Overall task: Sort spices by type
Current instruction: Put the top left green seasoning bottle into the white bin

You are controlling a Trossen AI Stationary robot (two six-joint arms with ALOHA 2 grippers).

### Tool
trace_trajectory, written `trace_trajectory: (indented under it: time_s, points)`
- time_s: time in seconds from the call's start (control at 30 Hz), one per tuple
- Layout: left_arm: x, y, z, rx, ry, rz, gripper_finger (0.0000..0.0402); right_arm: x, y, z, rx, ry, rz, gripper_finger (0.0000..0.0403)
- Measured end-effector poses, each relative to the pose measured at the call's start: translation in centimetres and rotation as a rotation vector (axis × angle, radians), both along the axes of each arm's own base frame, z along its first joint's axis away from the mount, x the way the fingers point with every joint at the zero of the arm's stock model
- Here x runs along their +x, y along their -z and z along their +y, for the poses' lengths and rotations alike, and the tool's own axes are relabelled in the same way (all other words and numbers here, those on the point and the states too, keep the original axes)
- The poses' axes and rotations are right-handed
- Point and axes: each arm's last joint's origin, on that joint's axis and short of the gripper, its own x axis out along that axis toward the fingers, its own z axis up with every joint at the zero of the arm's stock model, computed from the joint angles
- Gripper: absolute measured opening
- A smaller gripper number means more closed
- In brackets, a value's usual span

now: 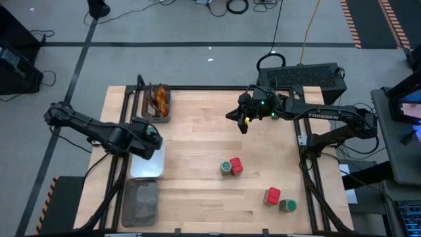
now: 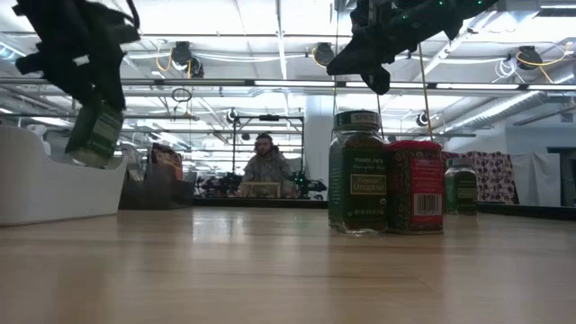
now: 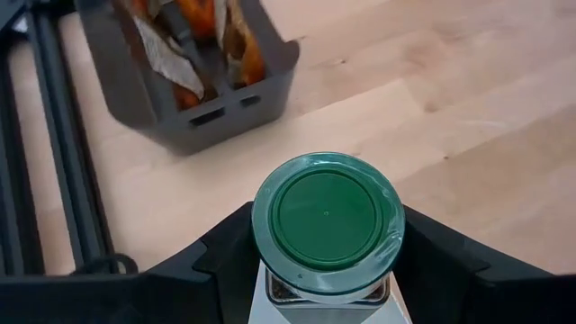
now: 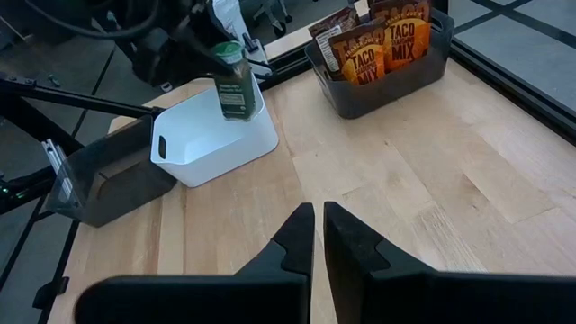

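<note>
A round spice jar with a green lid hangs over the white tray at the table's left side, with my left gripper shut on it; the right wrist view shows the jar above the tray's far end. Orange-brown sachets stand in the dark tray at the far left. A jar and a red container stand together on the table's middle. Another red container and jar stand near the front right. My right gripper hovers shut and bare above the far middle. My left gripper pinches the jar's body just under the lid between its two fingers, one on each side. The fingers come slanting down from above, with the lid toward the wrist. The jar hangs lifted clear over the white tray, slightly tilted.
A grey tray sits at the front left, beside the white tray. Black frame rails run along the table's left and right sides. Bare wood lies between the trays and the standing spices. A person sits in the room far behind the table.
</note>
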Motion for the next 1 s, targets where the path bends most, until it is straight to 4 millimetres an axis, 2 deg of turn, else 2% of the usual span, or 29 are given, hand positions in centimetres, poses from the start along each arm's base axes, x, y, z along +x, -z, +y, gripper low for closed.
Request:
trace_trajectory:
  time_s: [0.53,0.8,1.0]
  points:
    - [1.8,3.9,-0.7,0.021,-0.192,0.05,0.0219,0.0,0.0,0.0,-0.002,-0.002,0.002,0.0008]
    - [2.9,5.2,-1.1,0.048,-0.192,0.087,0.0221,0.0,0.0,0.0,-0.006,-0.004,0.002,0.0008]
    - [3.1,5.3,-1.2,0.045,-0.176,0.088,0.0222,0.0,0.0,0.0,-0.007,-0.004,0.002,0.0008]
